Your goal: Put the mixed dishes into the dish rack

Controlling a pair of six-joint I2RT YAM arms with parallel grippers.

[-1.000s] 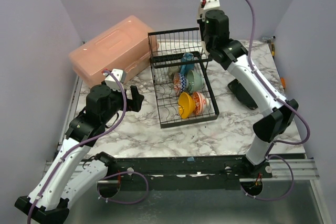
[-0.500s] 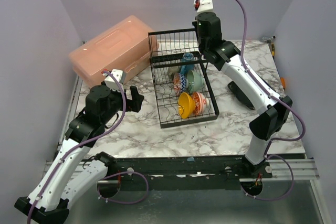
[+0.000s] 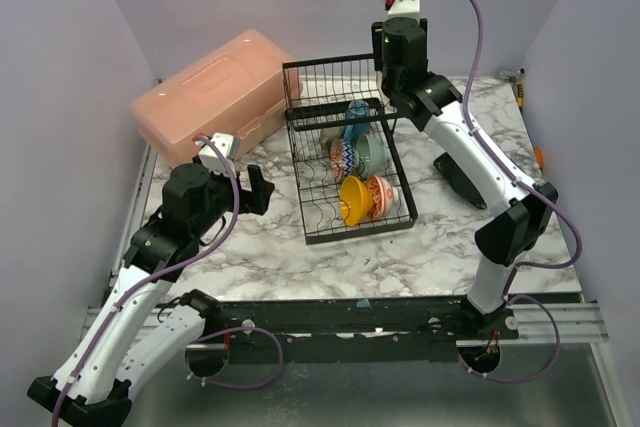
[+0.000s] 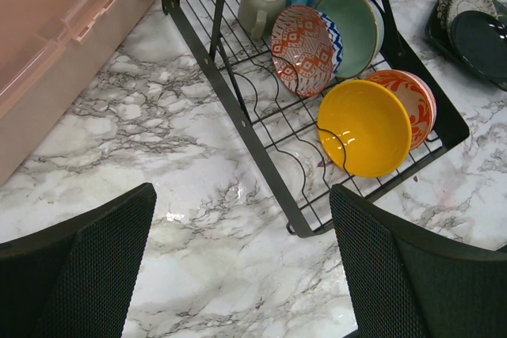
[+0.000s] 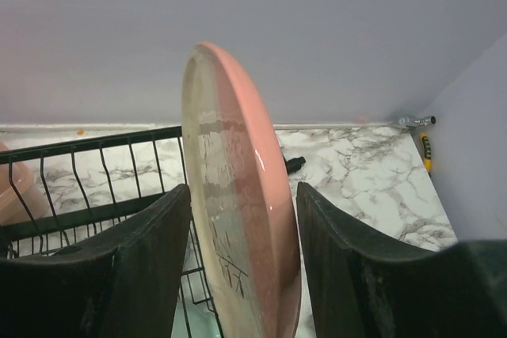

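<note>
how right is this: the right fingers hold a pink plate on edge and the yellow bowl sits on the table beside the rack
Wrong on the bowl: the left wrist view shows the yellow bowl on edge inside the dish rack, not on the table. The right fingers no longer hold the pink plate either; they are opening around it.

Jaws open around upright pink plate [image 5: 238, 195] — dish rack [image 5: 95, 142] behind.

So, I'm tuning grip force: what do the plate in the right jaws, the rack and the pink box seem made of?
Plate: likely glazed ceramic; glossy pink and cream surface, thick rounded rim. Rack: black coated metal wire, judging by the thin bent rods. Box: probably plastic; translucent salmon with a moulded lid.
</note>
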